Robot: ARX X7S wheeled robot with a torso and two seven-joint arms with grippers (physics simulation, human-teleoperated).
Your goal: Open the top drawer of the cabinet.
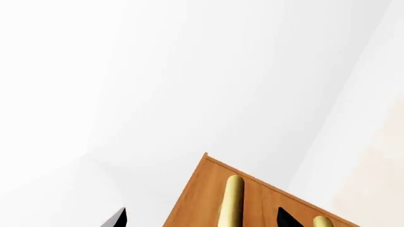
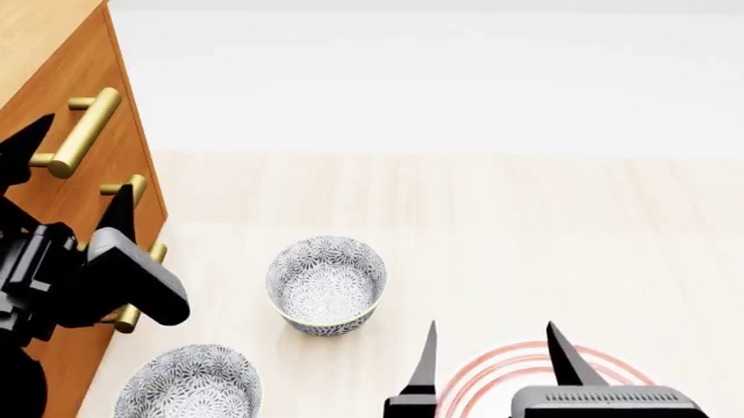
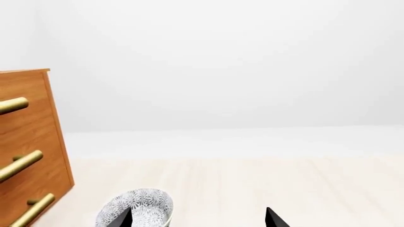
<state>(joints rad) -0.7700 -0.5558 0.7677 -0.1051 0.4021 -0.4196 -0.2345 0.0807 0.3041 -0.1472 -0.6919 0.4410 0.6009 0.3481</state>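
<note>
Standing shut at the upper left of the head view, the top drawer (image 2: 99, 148) sits flush in the cabinet (image 2: 52, 39), its brass handle (image 2: 82, 131) slanting down the front. The left gripper (image 2: 70, 187) hovers close before that front with its jaws apart, one fingertip (image 2: 30, 139) beside the handle and the other lower by the second handle (image 2: 128, 189); I cannot tell whether either touches. So this looks like the approach, no grasp made. Next, I judge, the left gripper needs to rise, straddle the top bar and close before pulling outward. Lower centre, two patterned bowls (image 2: 327, 283) rest on the table (image 2: 524, 226). At the bottom right the right gripper (image 2: 489, 357) idles, jaws apart, over a red ring (image 2: 465, 383).
</note>
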